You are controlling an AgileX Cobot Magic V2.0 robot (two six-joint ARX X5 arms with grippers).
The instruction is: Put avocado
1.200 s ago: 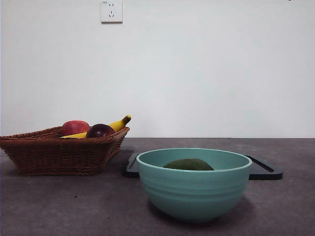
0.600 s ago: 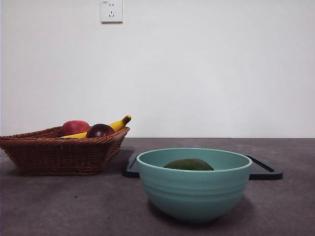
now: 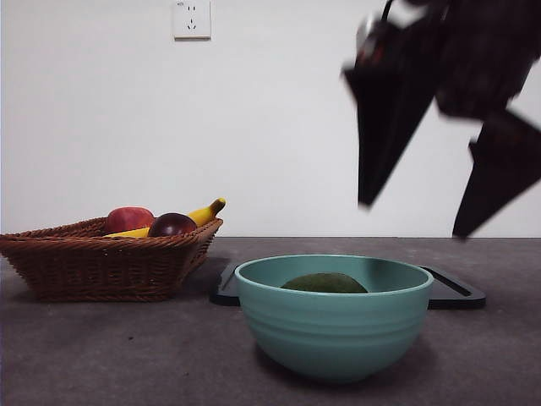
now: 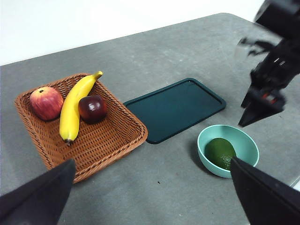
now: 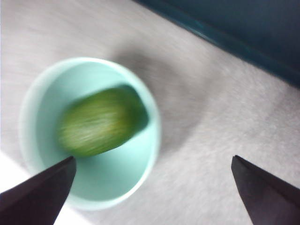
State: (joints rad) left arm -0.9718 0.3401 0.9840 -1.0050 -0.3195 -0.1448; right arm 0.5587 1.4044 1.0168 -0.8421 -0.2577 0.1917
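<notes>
The dark green avocado (image 3: 324, 283) lies inside a teal bowl (image 3: 332, 330) at the front of the table. It also shows in the left wrist view (image 4: 220, 152) and, blurred, in the right wrist view (image 5: 101, 123). My right gripper (image 3: 412, 220) hangs open and empty above the bowl, towards its right side; the left wrist view shows it too (image 4: 255, 112). My left gripper (image 4: 150, 197) is open and empty, high above the table, well away from the bowl.
A wicker basket (image 3: 51, 262) at the left holds a red apple (image 3: 127, 220), a dark maroon fruit (image 3: 172, 225) and a banana (image 3: 205, 212). A dark flat tray (image 3: 455, 293) lies behind the bowl.
My right gripper has come into the front view from the upper right, open, above the bowl. The avocado, bowl and basket have not moved.
</notes>
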